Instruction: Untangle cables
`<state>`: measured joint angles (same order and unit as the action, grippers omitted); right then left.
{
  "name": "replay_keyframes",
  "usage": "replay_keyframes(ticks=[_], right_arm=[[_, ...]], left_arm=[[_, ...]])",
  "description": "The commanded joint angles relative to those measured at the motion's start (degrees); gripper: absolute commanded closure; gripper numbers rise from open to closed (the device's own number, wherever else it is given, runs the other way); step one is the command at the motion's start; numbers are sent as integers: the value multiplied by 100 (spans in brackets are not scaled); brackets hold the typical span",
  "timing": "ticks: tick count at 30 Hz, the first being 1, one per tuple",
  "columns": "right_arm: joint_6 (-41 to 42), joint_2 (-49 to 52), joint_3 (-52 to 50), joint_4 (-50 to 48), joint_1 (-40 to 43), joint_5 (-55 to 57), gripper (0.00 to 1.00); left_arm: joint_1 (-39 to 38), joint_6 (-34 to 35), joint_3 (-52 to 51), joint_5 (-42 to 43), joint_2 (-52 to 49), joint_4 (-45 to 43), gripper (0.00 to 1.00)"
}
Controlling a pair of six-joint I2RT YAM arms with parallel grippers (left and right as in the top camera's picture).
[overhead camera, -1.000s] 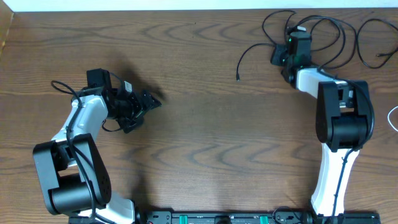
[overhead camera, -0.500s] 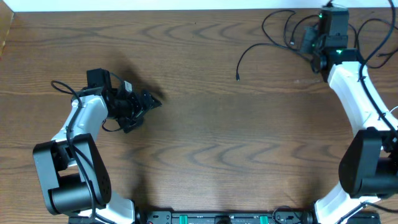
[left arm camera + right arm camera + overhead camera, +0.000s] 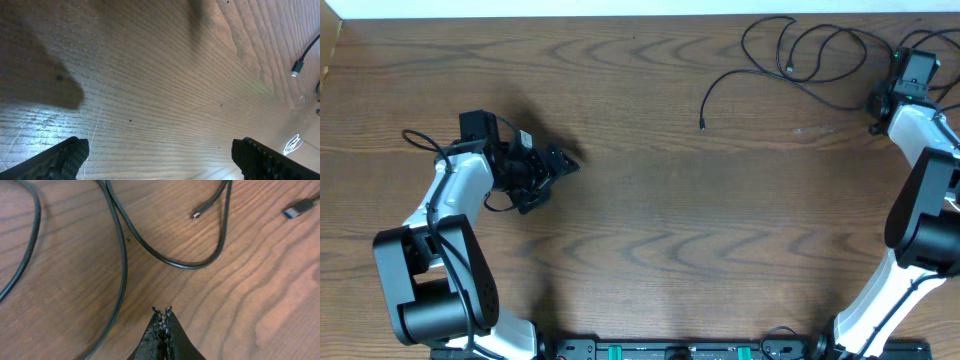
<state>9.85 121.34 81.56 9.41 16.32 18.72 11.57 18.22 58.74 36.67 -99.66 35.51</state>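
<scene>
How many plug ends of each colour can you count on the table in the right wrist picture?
Small black plug end: 1
Blue-tipped plug end: 1
Total: 2

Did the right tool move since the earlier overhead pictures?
Yes. The right tool went rightward, away from the thin black cable's loose plug end, which stayed put.

The left arm [image 3: 455,190] and right arm [image 3: 920,125] have white shells between bulky black joint housings. Thin black wiring [image 3: 420,138] loops off the left arm. The left pincer [image 3: 560,163] and right pincer [image 3: 162,314] are black with rough-textured tips.
</scene>
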Motion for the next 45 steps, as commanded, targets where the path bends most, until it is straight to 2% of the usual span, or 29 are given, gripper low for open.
replay_keyframes(ticks=[1, 9, 13, 18, 21, 28, 34, 38, 45], right_arm=[[-72, 415, -24, -214, 181, -422, 99], [-72, 1137, -24, -1132, 208, -557, 99], [-249, 1443, -24, -1593, 127, -1764, 99], [-562, 1436, -22, -1650, -299, -2343, 99], [-874, 1429, -22, -1617, -570, -2258, 99], [-697, 1287, -22, -1110, -671, -1873, 99], [-721, 205, -22, 22, -361, -1604, 99], [-1045, -1078, -22, 654, -223, -1561, 99], [-669, -3311, -22, 741, -310, -2234, 99]], left_arm=[[26, 9, 28, -55, -24, -2, 2], [26, 9, 28, -55, -24, -2, 2], [26, 9, 28, -55, -24, -2, 2], [26, 9, 28, -52, -24, -2, 2], [26, 9, 28, -55, -24, -2, 2], [26, 9, 28, -55, -24, -2, 2], [26, 9, 28, -55, -24, -2, 2], [26, 9, 28, -55, -24, -2, 2], [26, 9, 28, -55, -24, -2, 2]])
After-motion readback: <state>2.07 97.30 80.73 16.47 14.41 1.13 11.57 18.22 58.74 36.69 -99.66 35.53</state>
